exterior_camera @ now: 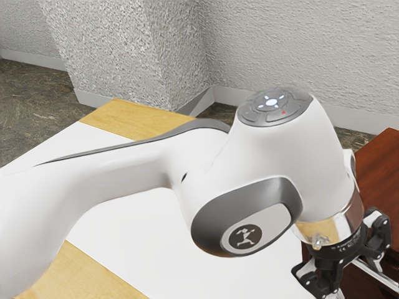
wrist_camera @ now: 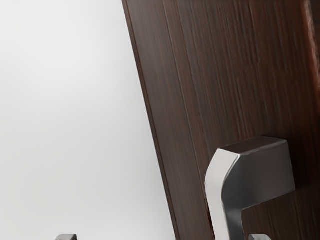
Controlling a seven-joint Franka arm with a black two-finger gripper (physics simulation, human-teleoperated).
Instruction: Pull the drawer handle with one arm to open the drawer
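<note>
Pincer [exterior_camera: 338, 281] sits at about five o'clock in the exterior view, cut off by the frame's edge. It hangs from our white arm [exterior_camera: 124, 180], which reaches in from nine o'clock across the white counter [exterior_camera: 162, 261]. At three o'clock of that view stands the dark wooden drawer [exterior_camera: 382, 168], just beside the wrist.

From the wrist camera we see the drawer's brown front close under the hand, with its brushed-metal handle [wrist_camera: 225, 190] standing off the wood. Two grey fingertips [wrist_camera: 65, 236] show, set wide apart. One is over the pale counter and the other is just beside the handle's post, so the post lies between them. The pincer looks released and is gripping nothing, though we see so little of the fingers that we say this cautiously.
</note>
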